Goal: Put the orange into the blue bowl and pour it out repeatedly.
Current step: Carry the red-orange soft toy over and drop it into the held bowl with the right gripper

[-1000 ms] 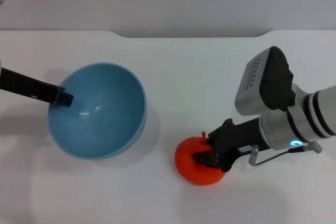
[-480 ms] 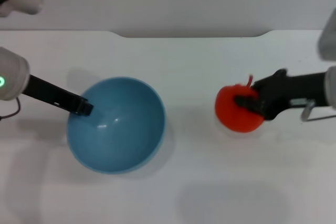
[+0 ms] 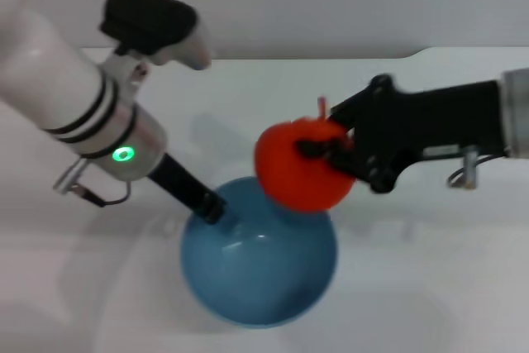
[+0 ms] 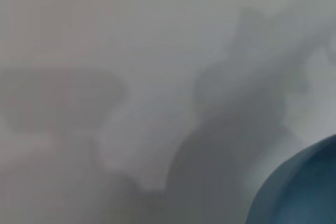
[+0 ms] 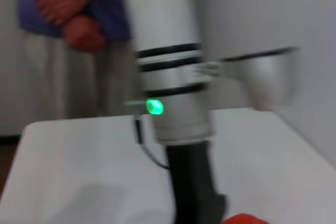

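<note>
You have a white table [image 3: 430, 287] in front of you, with a pale grey wall behind its far edge. In the head view the blue bowl [image 3: 260, 279] is in the near middle, and it seems to be lifted from the table, because a soft shadow lies under it and to its left. The left gripper [image 3: 211, 207] comes from the upper left and its dark fingers are closed on the bowl's far left rim; the white forearm behind it carries a green light [image 3: 123, 154]. The right gripper [image 3: 331, 155] comes from the right, and its black fingers are clamped on the right side of the orange [image 3: 296, 163]. The orange is in the air, just above the far right rim of the bowl, and its small stem points up. In the left wrist view you see only a corner of the bowl [image 4: 304, 187] above the shadowed table. In the right wrist view the left arm [image 5: 173, 87] stands close, the top of the orange [image 5: 247, 219] shows a little, and a person [image 5: 73, 14] stands behind the table with hands folded.
</note>
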Robot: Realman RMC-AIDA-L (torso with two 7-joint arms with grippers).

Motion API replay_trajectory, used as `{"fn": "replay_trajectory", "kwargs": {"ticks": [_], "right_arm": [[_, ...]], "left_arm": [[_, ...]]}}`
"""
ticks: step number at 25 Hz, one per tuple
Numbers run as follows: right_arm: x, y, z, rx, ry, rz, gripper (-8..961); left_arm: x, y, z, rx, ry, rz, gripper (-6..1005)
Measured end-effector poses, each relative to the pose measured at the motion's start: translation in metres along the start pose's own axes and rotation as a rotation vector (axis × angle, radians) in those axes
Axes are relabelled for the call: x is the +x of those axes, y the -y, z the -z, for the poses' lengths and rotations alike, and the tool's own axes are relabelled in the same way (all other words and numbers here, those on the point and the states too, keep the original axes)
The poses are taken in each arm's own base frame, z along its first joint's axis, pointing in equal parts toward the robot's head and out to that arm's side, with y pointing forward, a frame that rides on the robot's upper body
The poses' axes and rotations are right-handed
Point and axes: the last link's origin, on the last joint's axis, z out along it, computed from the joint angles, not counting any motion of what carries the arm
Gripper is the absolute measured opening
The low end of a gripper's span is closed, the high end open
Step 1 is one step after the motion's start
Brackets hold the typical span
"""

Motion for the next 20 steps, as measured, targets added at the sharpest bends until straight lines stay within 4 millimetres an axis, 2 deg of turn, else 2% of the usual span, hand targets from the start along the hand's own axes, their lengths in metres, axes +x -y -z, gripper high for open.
{"fn": "replay_trajectory", "kwargs": {"ticks": [8,13,20], "right_arm": [[0.013,-0.009,-0.029,-0.069,-0.076,-0.024,29],[0.025,-0.007,-0.03,-0.053,-0.108,-0.082,162],[0.026,-0.013,-0.016,-0.06,-0.105,-0.106,385]], "left_arm": [[0.018,-0.015,0.003,-0.028,-0.033,-0.04,0],[0.02,-0.012,0.004,-0.033,-0.052,-0.03,0],[0.023,-0.006,0.006,-0.02,-0.087,-0.012,-1]]}}
